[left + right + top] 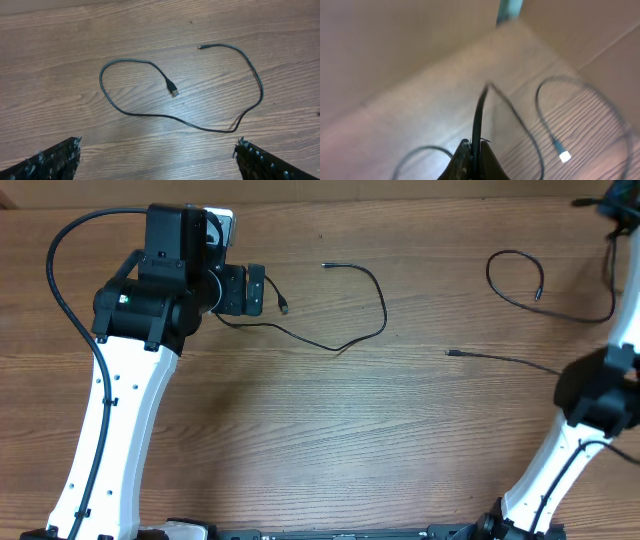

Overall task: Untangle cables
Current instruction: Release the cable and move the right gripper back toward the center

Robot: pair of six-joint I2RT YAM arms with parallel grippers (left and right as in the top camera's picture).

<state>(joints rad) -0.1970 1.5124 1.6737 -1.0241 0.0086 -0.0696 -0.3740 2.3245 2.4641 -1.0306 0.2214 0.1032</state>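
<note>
**Left jaws wide and empty, right jaws nipped on a cord**

My left gripper (157, 146) hung with its jaws spread wide, touching nothing. It was above the looped cable (150, 115), which lay flat on the table (330, 440) just ahead of the fingers, its plug end within the curve. My right gripper (473, 152) had its jaws pressed together on a thin black cord (478, 112) rising out between them; that view was blurred. A second loop (489, 272) lay near the far right corner, and I could not tell whether it was the same cord. A straight cable (500, 358) ran under the right arm. Bare wood lay open across the middle and near side; the far edge sat close to the right wrist
</note>
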